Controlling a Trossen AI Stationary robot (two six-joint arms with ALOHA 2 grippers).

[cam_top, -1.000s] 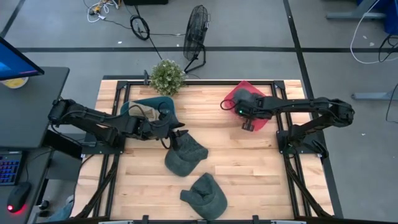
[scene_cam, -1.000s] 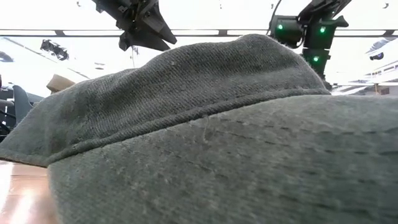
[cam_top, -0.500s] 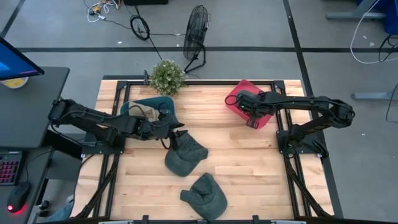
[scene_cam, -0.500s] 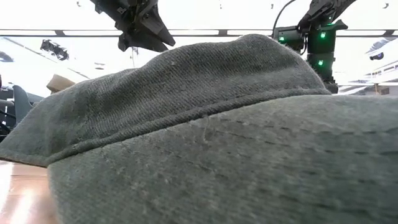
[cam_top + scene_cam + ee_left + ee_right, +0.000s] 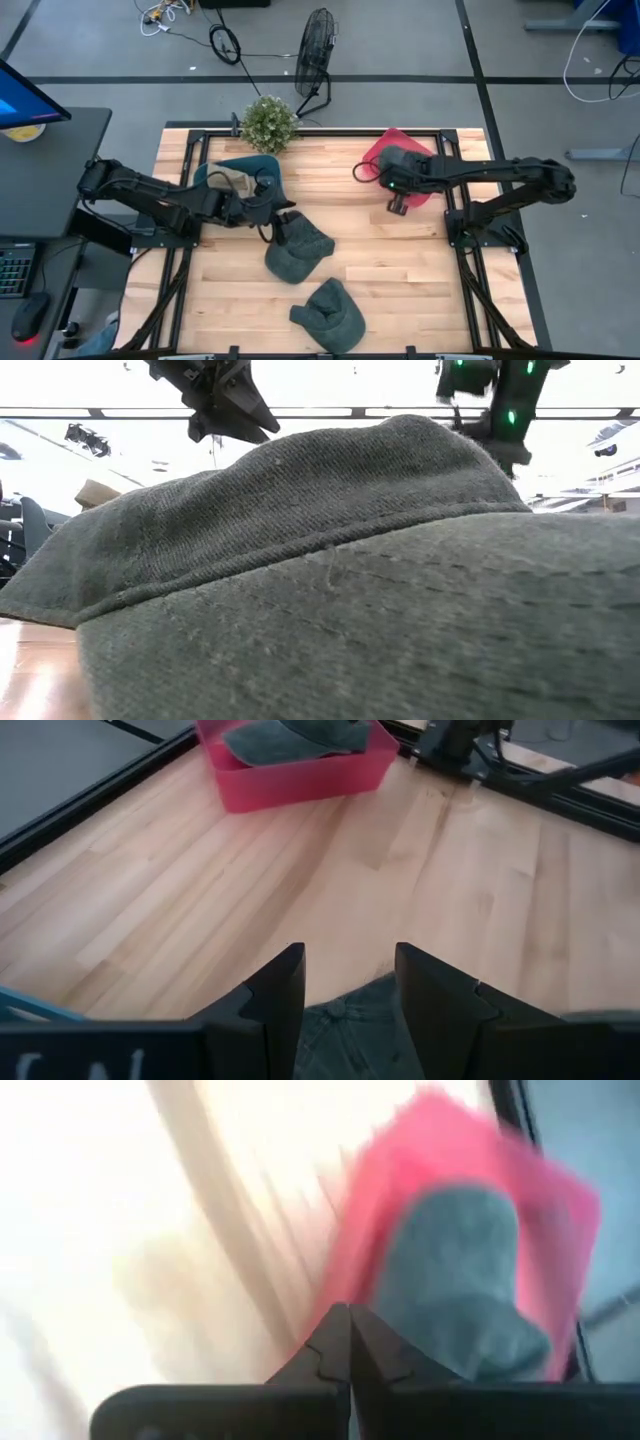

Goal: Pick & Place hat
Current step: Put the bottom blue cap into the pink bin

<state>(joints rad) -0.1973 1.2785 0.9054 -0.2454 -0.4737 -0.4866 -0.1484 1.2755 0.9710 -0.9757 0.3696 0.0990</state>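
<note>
Hovering with fingers apart, the left gripper [image 5: 281,225] is sitting over a dark green hat [image 5: 298,248] lying diagonally mid-table. Rightward, the right gripper [image 5: 392,187], fingers together, is hanging by the pink bin [image 5: 384,145]. Wooden table [image 5: 400,280]; fan [image 5: 317,40] behind.

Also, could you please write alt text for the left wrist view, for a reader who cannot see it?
The left gripper hangs open just above a grey-green hat on the wooden table, one dark finger on either side of the cloth's edge. Farther off, a pink bin holds another grey hat, beside a black frame rail.
</note>
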